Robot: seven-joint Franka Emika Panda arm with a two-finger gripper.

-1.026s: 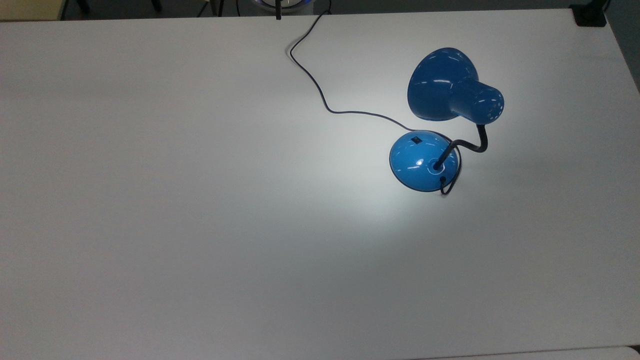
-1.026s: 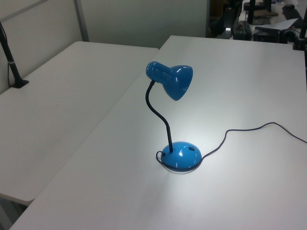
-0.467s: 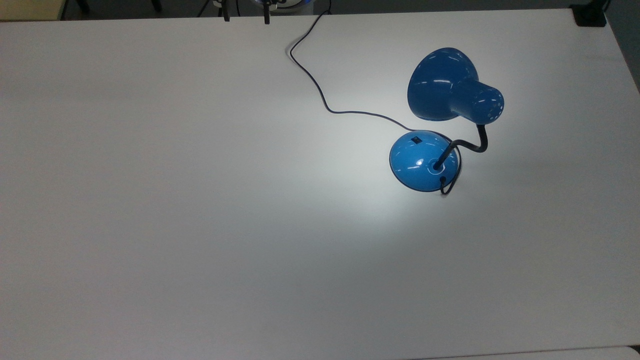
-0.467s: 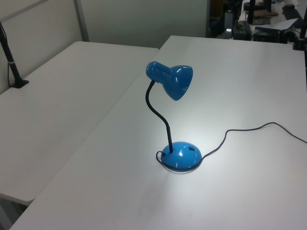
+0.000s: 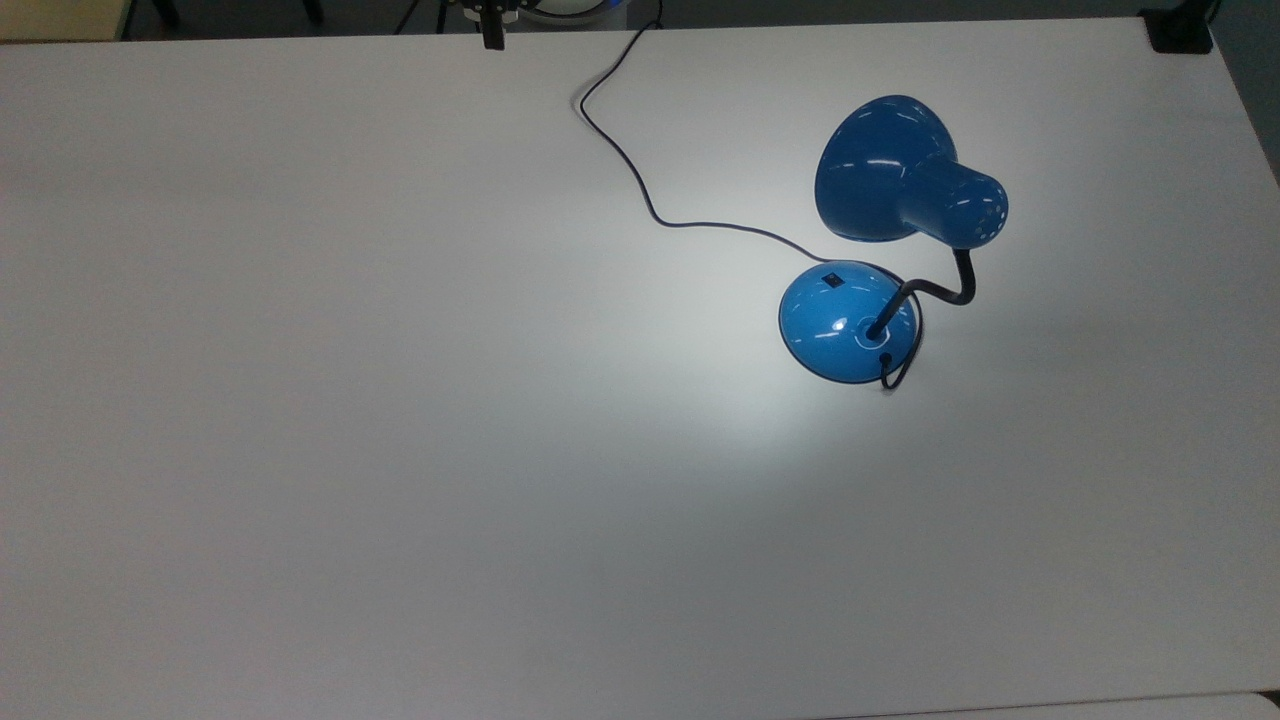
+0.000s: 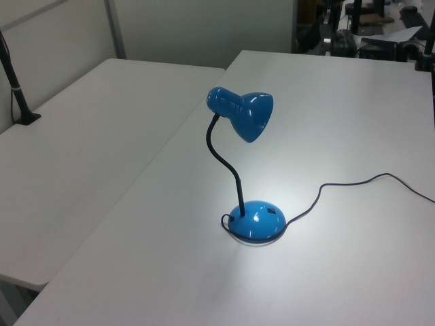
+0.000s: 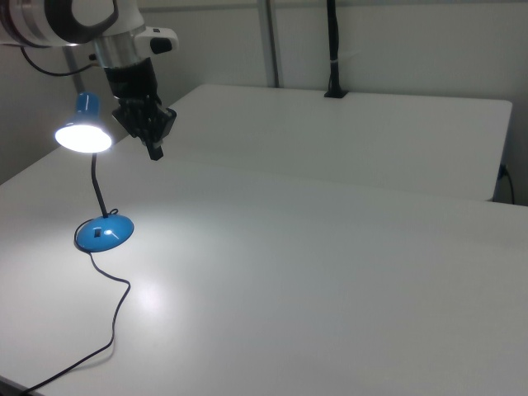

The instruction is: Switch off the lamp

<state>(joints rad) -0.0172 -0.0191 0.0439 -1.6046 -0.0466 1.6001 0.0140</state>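
Standing on a white tabletop, one glossy blue desk lamp with a bell-shaped shade is seen in the right half of the top view, near the centre of the left view and at the left edge of the right view. One round domed blue base rests flat on the table, and one small black switch is set into its upper part in the top view. One black bendy neck rises from the base in a curve to the single shade. In the right view the mouth of the shade glows bright white, and a pale pool of light is cast on the table around the base, so the lamp is lit. One thin black cord runs from the base in loose bends to the upper edge of the top view.

One two-finger gripper on the white and black arm hangs in the upper left of the right view, above the table and just to the right of the shade, apart from it. Its dark tip shows at the top edge of the top view, well apart from the lamp. Nothing is held by it; the fingers are all but shut.

A second white table adjoins on the left view's left, with one black post clamped at its far edge.
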